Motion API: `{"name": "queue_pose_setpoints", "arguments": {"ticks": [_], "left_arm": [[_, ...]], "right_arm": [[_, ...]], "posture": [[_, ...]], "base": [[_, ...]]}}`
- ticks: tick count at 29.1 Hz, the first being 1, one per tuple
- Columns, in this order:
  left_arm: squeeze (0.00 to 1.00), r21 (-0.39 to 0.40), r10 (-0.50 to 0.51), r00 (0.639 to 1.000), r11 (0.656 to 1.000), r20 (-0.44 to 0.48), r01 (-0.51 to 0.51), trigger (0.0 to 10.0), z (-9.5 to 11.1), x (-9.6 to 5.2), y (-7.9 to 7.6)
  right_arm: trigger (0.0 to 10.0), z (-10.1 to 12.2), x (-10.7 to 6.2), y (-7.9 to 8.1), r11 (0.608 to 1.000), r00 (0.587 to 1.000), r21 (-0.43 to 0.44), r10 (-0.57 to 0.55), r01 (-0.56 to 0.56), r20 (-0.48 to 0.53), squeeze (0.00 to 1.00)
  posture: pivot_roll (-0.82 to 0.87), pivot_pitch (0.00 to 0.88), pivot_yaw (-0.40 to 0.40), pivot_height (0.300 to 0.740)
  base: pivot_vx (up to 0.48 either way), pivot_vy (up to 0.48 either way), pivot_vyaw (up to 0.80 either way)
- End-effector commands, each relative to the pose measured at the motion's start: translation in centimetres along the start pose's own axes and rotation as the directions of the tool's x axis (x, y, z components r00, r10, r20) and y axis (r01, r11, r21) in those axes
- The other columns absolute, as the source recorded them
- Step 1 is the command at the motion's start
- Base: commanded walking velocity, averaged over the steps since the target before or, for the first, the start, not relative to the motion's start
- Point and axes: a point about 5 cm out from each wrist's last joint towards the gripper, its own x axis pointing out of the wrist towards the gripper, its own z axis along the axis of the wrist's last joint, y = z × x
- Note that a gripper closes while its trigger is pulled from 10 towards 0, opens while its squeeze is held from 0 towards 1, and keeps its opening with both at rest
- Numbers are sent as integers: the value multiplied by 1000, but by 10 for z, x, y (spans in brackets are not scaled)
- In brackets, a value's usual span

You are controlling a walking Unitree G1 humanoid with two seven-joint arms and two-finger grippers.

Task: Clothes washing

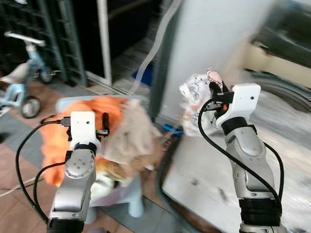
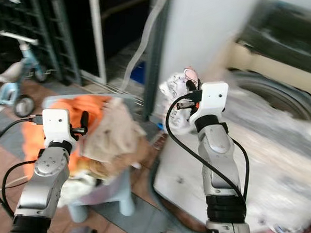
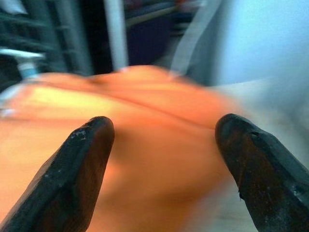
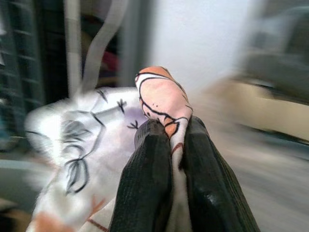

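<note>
The right gripper (image 4: 170, 140) is raised in front of the robot, its two black fingers (image 4: 145, 179) pressed together on a fold of a white printed garment (image 1: 197, 95) — white cloth with thin black line drawings and a peach-pink patch. The pinched peach fold sticks up past the fingertips, and the rest of the garment hangs down from them and bulges to the gripper's left, so its long axis runs roughly top to bottom. Behind the gripper stands a pale grey upright panel (image 1: 217, 31); to its right and below lies a blurred whitish surface with a dark curved rim (image 1: 297, 95), which cannot be told more exactly.

The left gripper (image 3: 161, 140) is lower and well apart from the right one, its fingers spread wide with nothing between them. Just beyond its fingertips lies an orange cloth (image 1: 58, 129), heaped with a beige cloth (image 1: 128, 133) on a pale blue plastic stool (image 1: 135, 199) on the floor — the beige piece lies to the gripper's right. Farther off to its left a child's light blue tricycle (image 1: 19, 80) stands before a dark grille (image 1: 40, 22).
</note>
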Motion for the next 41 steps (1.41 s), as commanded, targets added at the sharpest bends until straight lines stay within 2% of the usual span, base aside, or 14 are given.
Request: {"name": "queue_pose_setpoints", "arguments": {"ticks": [1, 6, 9, 17, 27, 33, 35, 37, 38, 41], "left_arm": [[0, 16, 3, 1000, 1000, -1, -3, 10000, 0, 1, 2], [0, 16, 2, 1000, 1000, -1, -2, 10000, 0, 1, 3], [0, -5, 4, 1000, 1000, 11, -4, 10000, 1, 1, 2], [0, 4, 9, 1000, 1000, 30, -9, 10000, 4, 1, 6], [0, 13, 13, 999, 1000, 35, -13, 10000, 4, 0, 8], [0, 13, 12, 999, 1000, 35, -13, 10000, 3, 0, 9], [0, 13, 12, 999, 1000, 35, -12, 10000, 3, 0, 9], [0, 13, 6, 999, 1000, 32, -6, 10000, 2, 0, 8], [0, 14, -2, 999, 1000, 34, 2, 10000, 3, 1, 6], [0, 13, -4, 999, 1000, 38, 3, 10000, 4, 3, 4]], "right_arm": [[10000, 7, 3, 4, 1000, 999, 4, 7, -7, 34, 0], [10000, 7, 4, 4, 1000, 999, 6, 3, -3, 34, 0], [10000, 6, 3, 4, 1000, 999, 8, 4, -4, 33, 0], [10000, 5, 4, 7, 1000, 999, 12, 20, -20, 32, 0], [10000, 11, 11, 13, 995, 994, -45, 90, -87, 56, 0], [10000, 20, 23, 7, 992, 991, -85, 98, -90, 93, 0], [10000, 23, 27, 7, 993, 990, -73, 96, -89, 104, 0], [10000, 30, 37, 11, 995, 987, -55, 89, -83, 131, 0], [10000, 44, 50, 18, 995, 979, -58, 94, -85, 181, 0], [10000, 59, 62, 23, 995, 970, -62, 90, -78, 228, 0]], "posture": [[-42, 0, -24, 740], [-43, 0, -23, 740], [-43, 0, -23, 740], [-41, 0, -21, 740], [-35, 0, -21, 740], [-33, 0, -23, 740], [-40, 0, -19, 740], [-45, 0, -16, 740], [-41, 0, -16, 740], [-31, 0, -16, 740]], "base": [[0, -255, -481], [0, -253, -370], [0, 0, 0], [0, 0, 0], [77, 0, 0], [275, 0, 0], [285, 0, 0], [281, 0, 0], [277, 0, 0], [277, 0, 0]]}}
